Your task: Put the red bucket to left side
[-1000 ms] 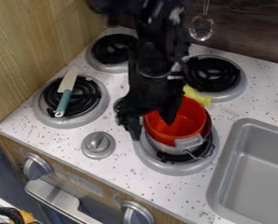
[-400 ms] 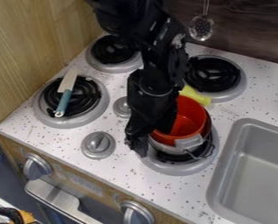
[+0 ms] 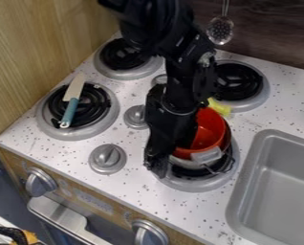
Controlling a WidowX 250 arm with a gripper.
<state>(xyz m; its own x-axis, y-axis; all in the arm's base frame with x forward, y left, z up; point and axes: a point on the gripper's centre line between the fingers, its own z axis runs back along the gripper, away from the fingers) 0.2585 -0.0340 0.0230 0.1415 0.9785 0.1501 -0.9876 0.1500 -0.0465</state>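
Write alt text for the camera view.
The robot's black tool is at the left side of a red bucket over the lower-right burner; a teal-handled knife lies on the lower-left burner, a gray sink at right.

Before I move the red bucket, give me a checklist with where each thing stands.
1. Gripper at the bucket's left side in view: ok.
2. Firm grip on the red bucket: cannot tell.
3. Bucket free of other things: not ok, it sits in the silver pot.
4. Gap between bucket and yellow item: cannot tell.
5. Front-left burner free for the bucket: not ok, the knife lies across it.
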